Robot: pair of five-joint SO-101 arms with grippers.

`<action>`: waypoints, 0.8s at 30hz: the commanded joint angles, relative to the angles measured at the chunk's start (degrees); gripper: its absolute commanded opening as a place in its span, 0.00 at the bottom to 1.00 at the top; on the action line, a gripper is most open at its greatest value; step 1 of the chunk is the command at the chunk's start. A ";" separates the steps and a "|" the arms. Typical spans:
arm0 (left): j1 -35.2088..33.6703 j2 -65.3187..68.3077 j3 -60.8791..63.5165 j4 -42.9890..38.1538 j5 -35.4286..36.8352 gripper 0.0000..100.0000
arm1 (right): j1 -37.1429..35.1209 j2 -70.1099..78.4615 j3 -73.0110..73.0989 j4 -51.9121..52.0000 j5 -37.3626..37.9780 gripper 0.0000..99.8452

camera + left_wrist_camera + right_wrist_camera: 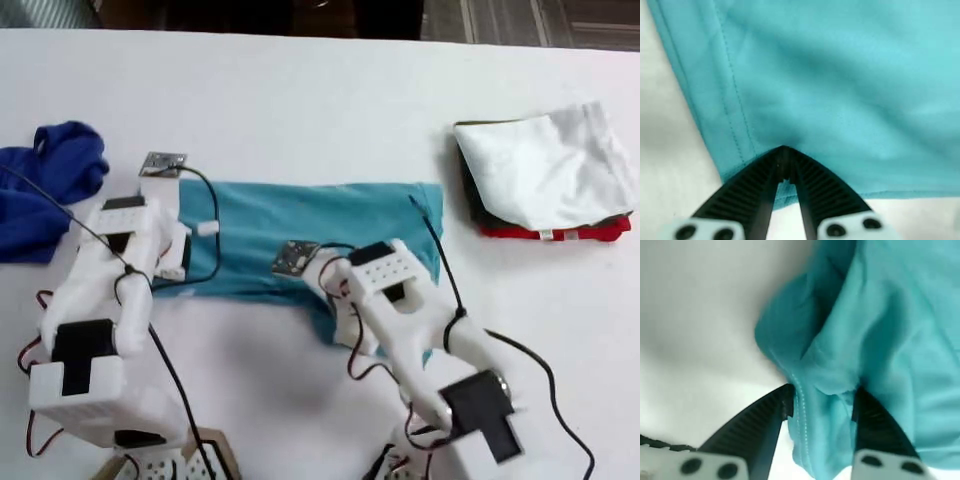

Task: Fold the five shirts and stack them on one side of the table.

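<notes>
Teal shirt (pixel 300 225): lies spread in a wide band across the middle of the high view on the white table (pixel 300 90), with a bunched flap hanging towards the lower centre.
Left gripper (pixel 784 152): jaws pressed together at the tips, pinching the hemmed edge of the teal shirt at its left end.
Right gripper (pixel 822 400): jaws apart, straddling a bunched fold of teal cloth at the shirt's lower edge.
Left arm (pixel 100 300): lower left of the high view.
Right arm (pixel 410 310): lower centre right.
Blue shirt (pixel 50 185): crumpled at the left edge, apart from the teal one.
Stack: at the upper right, a white shirt (pixel 545 165) on top and a red shirt (pixel 560 232) at the bottom, with a dark layer between.
</notes>
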 commanded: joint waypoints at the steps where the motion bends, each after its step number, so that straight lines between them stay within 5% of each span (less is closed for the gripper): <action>1: -0.62 0.35 -1.71 -0.35 -0.62 0.03 | 0.57 4.88 -2.81 1.80 -0.18 0.02; 11: -0.62 0.35 -1.71 -0.35 -0.62 0.03 | 9.10 2.42 -18.99 14.37 1.41 0.02; 24: -0.62 0.35 -1.71 -0.35 -0.62 0.03 | 9.36 8.75 -45.80 20.97 8.88 0.02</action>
